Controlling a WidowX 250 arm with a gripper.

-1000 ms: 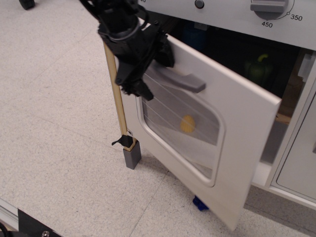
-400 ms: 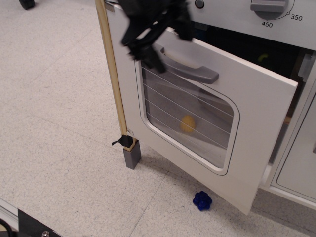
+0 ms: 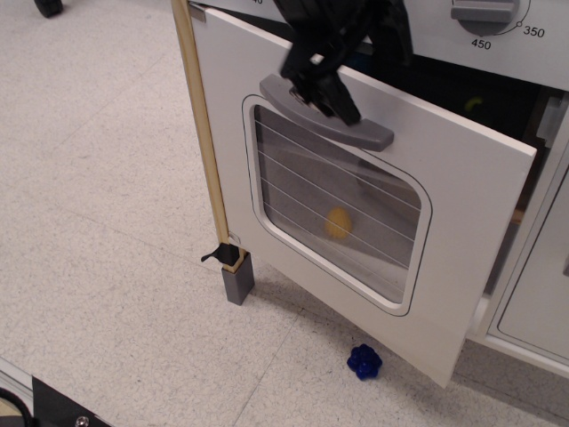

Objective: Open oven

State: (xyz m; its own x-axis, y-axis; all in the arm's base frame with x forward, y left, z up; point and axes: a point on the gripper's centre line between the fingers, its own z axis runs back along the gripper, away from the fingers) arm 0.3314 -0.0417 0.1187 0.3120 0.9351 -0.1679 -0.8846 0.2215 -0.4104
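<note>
The white oven (image 3: 427, 31) fills the upper right, with its grey knob (image 3: 484, 11) marked 350/450 at the top edge. Its door (image 3: 462, 205) stands ajar, with the dark inside showing along its top and right edges. The door has a grey bar handle (image 3: 372, 135) and a wire-lined window (image 3: 382, 245). My black gripper (image 3: 324, 93) comes down from the top and is over the middle of the handle. Its fingers are too dark and bunched to tell whether they clamp the bar.
A yellow object (image 3: 337, 222) shows through the window. A small blue object (image 3: 364, 361) lies on the floor under the door. A wooden post (image 3: 203, 142) with a grey foot (image 3: 238, 277) stands at the door's left edge. A plain white cabinet panel (image 3: 542, 285) is at the far right.
The door has swung back from wide open to less open. My gripper has moved right, from the door's left edge to the handle. The blue object is fully in sight.
</note>
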